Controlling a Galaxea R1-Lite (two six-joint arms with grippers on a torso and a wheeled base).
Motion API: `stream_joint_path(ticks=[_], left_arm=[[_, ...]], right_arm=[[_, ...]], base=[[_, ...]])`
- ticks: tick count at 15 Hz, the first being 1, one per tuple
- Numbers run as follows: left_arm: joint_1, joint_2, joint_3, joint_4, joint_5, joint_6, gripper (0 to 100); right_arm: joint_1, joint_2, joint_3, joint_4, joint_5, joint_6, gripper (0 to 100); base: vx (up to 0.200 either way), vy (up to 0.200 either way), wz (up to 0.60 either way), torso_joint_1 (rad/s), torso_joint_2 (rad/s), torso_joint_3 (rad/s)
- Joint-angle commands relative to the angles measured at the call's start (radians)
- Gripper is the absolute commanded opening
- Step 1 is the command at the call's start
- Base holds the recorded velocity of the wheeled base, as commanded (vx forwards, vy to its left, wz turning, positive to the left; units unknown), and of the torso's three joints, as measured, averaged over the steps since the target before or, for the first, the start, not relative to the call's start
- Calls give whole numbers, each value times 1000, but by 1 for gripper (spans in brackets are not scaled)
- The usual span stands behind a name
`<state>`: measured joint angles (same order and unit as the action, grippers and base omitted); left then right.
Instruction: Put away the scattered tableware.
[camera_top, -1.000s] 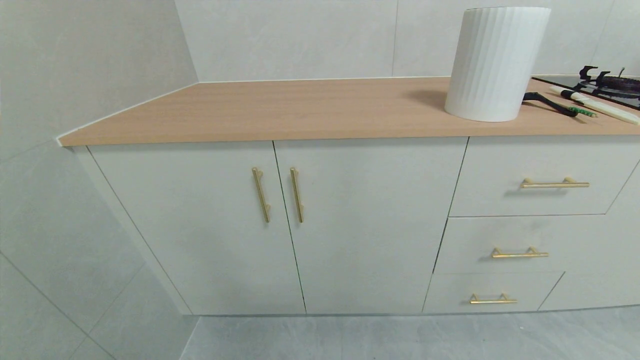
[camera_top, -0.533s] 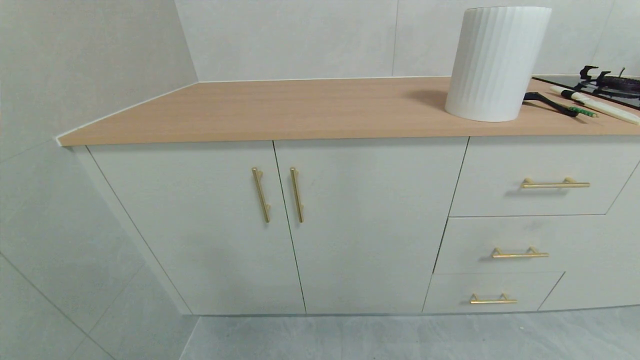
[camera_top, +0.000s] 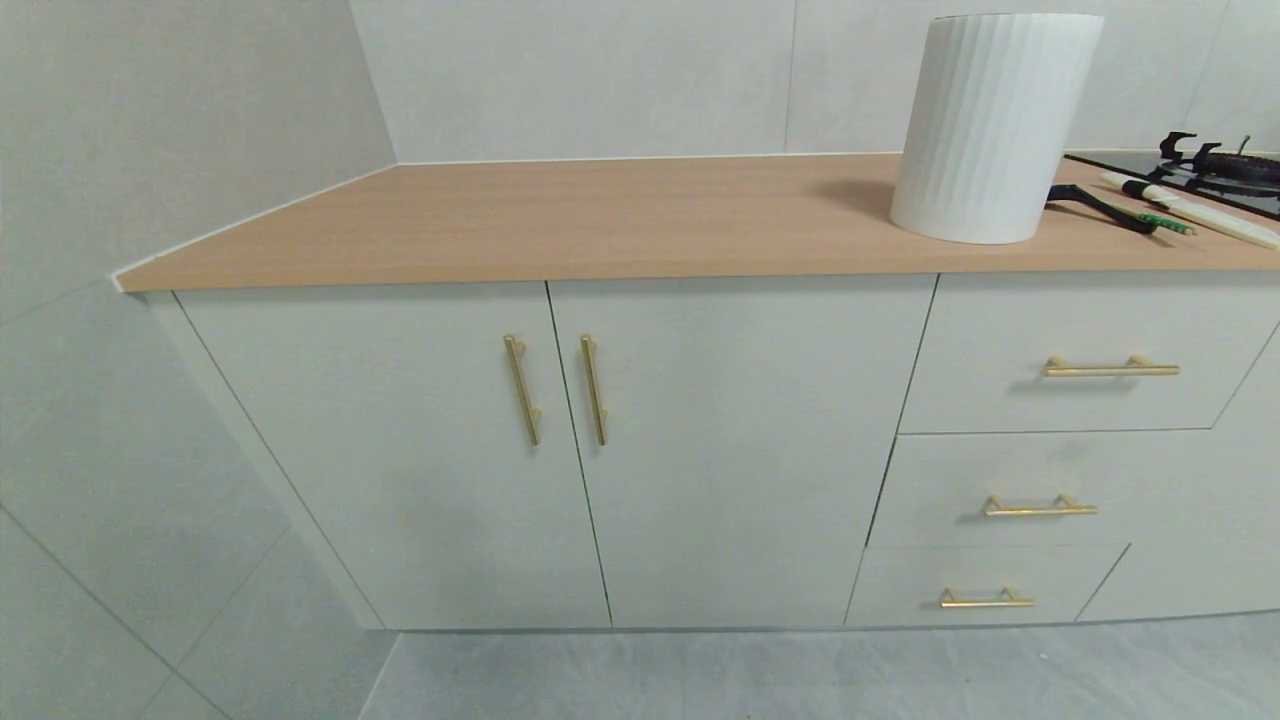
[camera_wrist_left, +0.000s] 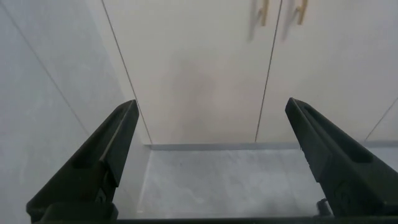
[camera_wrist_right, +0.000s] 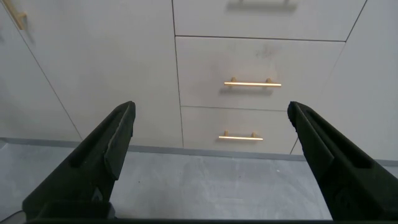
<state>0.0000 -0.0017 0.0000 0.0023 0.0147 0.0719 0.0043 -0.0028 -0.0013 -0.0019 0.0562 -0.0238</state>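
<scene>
On the wooden countertop at the far right lie loose utensils: a black-handled one, a green-tipped one and a long white one. A tall white ribbed container stands beside them. My left gripper hangs open low in front of the double cabinet doors, with nothing between its fingers. My right gripper is open too, low before the drawers, holding nothing.
White cabinet doors with gold handles sit under the counter, three drawers to their right. A black stove burner is at the far right. A tiled wall closes the left side. Grey floor lies below.
</scene>
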Motion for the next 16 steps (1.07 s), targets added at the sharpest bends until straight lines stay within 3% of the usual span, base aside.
stream_joint_path(ticks=[1,3,7,16], left_arm=[[0,2,0,4,-13,19,100],[0,2,0,2,-24,40,100],[0,3,0,2,-21,-34,100],[0,3,0,2,-22,-50,100]], right_arm=[[0,3,0,2,1,-1,100],[0,3,0,2,1,-1,100],[0,3,0,2,1,-1,100],[0,3,0,2,1,-1,100]], base=[[0,0,0,0,0,0],[0,0,0,0,0,0],[0,0,0,0,0,0],[0,0,0,0,0,0]])
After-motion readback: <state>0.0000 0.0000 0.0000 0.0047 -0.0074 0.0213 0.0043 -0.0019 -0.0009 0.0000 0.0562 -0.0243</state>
